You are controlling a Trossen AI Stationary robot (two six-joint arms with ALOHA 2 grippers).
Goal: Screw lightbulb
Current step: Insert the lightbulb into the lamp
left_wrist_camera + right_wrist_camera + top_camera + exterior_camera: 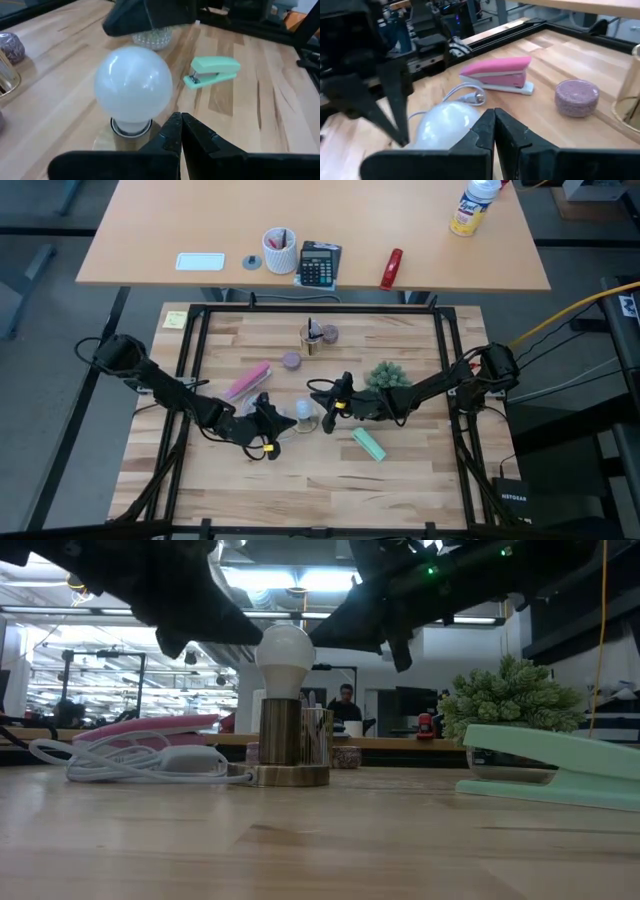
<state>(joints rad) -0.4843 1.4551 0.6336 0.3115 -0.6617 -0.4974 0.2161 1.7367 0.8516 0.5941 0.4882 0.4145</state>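
High view showed the lightbulb point(303, 412) near the middle of the wooden worktop point(300, 470), standing between the two arms. Its long axis ran vertical: in the low view the frosted globe point(285, 660) pointed straight up and its base sat down in a brass-coloured socket point(292, 740) resting on the worktop. From the left wrist view the bulb point(133, 89) appeared upright as well, with a metal ring visible under the globe.

Left pincer point(272, 423) hung just beside the bulb on the side toward the worktop's left edge, its fingers point(172, 132) clenched together on nothing, tips close to the bulb's upper globe without clearly touching it. Right pincer point(335, 402) hung just beside the bulb on the opposite side, fingers point(492, 127) likewise pressed shut and empty, with the globe point(445, 125) just ahead of them.

A pink stapler point(248, 380) lay toward the left of the bulb, with a white cable point(130, 762) coiled near it. A mint-green stapler point(369, 444) lay toward the near edge on the right side, and a small green plant point(388, 376) stood behind the right arm. A purple disc point(291, 360) rested toward the far edge.
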